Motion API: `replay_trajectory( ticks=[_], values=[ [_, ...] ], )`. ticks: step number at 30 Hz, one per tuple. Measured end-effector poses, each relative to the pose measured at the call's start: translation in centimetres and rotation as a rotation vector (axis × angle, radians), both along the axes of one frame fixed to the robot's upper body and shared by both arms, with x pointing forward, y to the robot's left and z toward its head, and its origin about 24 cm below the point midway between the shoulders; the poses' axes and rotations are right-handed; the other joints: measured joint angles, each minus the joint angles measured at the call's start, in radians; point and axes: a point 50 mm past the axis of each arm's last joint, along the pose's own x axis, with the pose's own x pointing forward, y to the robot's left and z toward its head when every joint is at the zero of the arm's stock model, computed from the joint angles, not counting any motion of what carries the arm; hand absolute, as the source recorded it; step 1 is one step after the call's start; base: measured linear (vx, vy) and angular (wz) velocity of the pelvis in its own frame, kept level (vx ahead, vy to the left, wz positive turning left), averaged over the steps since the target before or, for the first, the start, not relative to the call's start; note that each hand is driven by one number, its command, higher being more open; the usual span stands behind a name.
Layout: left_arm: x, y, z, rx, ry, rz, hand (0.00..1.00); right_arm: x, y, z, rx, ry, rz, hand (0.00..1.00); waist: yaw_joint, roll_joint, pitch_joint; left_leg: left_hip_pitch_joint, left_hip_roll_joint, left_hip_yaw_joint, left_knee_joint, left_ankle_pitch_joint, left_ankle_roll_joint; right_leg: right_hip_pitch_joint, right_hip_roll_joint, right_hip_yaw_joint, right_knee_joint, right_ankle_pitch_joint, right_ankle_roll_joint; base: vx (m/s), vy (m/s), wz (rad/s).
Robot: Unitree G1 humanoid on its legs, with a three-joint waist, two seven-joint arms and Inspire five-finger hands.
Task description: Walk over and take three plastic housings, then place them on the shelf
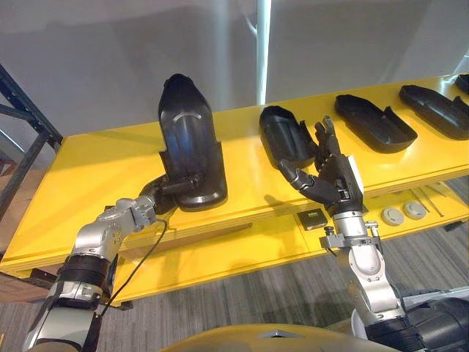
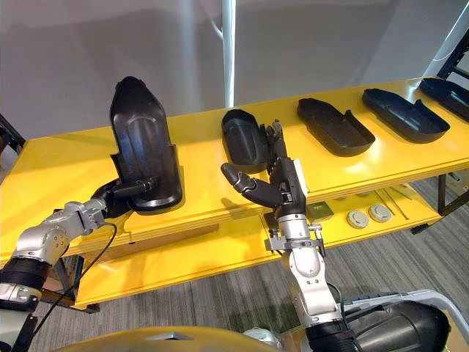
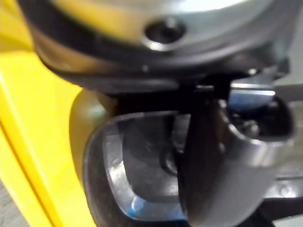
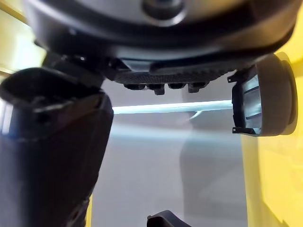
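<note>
The fingers of our left hand curl round the lower rim of a black plastic housing, which we see standing tilted up on the yellow shelf. Our right hand is spread with straight fingers just before a second housing. Three more housings lie further right.

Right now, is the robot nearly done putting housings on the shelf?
Nearly, it seems. Several housings already lie on the yellow shelf. The left hand grips an upright housing standing on it, not yet let go. The right hand is open, empty.
</note>
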Motion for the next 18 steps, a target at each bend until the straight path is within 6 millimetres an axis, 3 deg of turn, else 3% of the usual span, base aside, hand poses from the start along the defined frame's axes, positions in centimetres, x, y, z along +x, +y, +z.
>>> replay_trajectory(
  ticks=[10,18],
  values=[
    [0.05,-0.49,-0.55,-0.048,-0.011,0.054,1.00,0.00,-0.08,-0.01,0.006,0.001,-0.014,1.00,-0.001,-0.003,0.000,0.001,0.000,-0.001,0.000,0.009,0.006,0.000,0.002,0.004,-0.001,0.002,0.000,0.00,0.011,0.00],
    [0.18,-1.02,-0.66,-0.093,-0.019,0.087,1.00,0.00,-0.05,-0.01,0.007,0.001,-0.013,1.00,-0.001,-0.019,0.006,0.001,0.001,0.003,0.000,0.009,0.003,-0.002,0.003,0.008,-0.001,0.003,0.001,0.00,0.007,0.00]
  ],
)
